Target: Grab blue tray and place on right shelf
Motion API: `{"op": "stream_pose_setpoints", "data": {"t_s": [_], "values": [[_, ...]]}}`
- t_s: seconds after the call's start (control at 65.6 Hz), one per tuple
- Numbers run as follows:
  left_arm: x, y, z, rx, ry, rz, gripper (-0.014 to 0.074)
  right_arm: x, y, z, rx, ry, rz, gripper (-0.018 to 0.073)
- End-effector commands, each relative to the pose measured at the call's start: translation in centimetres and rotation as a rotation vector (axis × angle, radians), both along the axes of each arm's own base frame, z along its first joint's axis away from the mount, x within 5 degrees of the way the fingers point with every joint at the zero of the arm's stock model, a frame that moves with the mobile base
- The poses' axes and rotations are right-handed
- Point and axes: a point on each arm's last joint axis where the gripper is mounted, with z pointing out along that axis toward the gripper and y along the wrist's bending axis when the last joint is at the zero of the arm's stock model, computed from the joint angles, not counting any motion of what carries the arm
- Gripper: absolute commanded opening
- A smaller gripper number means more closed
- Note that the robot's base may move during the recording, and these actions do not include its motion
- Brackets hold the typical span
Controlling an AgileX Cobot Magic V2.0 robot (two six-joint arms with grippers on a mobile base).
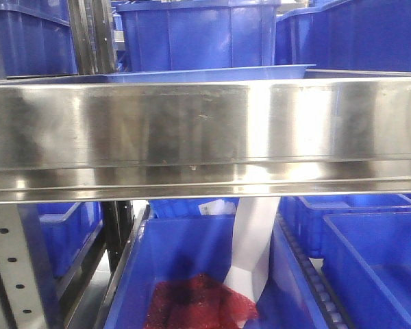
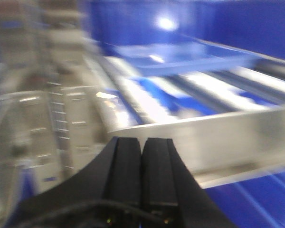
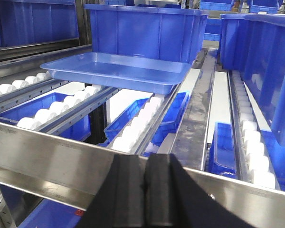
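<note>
The light-blue tray [image 3: 116, 71] lies flat on the white rollers of the stainless shelf [image 3: 47, 156], just in front of a deep blue bin. From the front only its rim [image 1: 212, 74] peeks over the shelf's broad shiny front edge [image 1: 192, 130]. My right gripper [image 3: 146, 161] is shut and empty, hovering at the shelf's front edge, well short of the tray. The left wrist view is motion-blurred. In it my left gripper [image 2: 142, 142] is shut with nothing held, also near the front edge [image 2: 218, 137], with the tray [image 2: 180, 59] farther back.
Deep dark-blue bins stand behind the tray [image 3: 142, 28] and along the right lane [image 3: 266, 57]. Roller lanes [image 3: 137, 126] run front to back. Below the shelf are more blue bins [image 1: 370, 260], one holding a red mesh bundle [image 1: 198, 305]. A perforated upright [image 1: 10, 267] stands at lower left.
</note>
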Motion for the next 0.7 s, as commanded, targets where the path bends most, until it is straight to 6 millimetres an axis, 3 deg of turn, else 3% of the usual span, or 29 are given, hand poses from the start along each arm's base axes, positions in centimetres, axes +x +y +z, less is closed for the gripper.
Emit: {"op": "stream_pose_setpoints", "data": {"t_s": [0.0,0.244,0.686], "values": [[-0.1,0.5,-0.2,-0.048,-0.144,0.089,-0.0048,-0.1,0.1,1.7,0.013,-0.113,0.016,0.0056],[1.6,1.1,-6.2,-0.042,-0.135,0.22,-0.0048,-0.1,0.1,1.7,0.013,-0.113,0.016,0.0056],[1.6,1.2,-6.3,-0.034,-0.126,0.246,-0.0048,-0.1,0.1,1.7,0.013,-0.113,0.016,0.0056]]}}
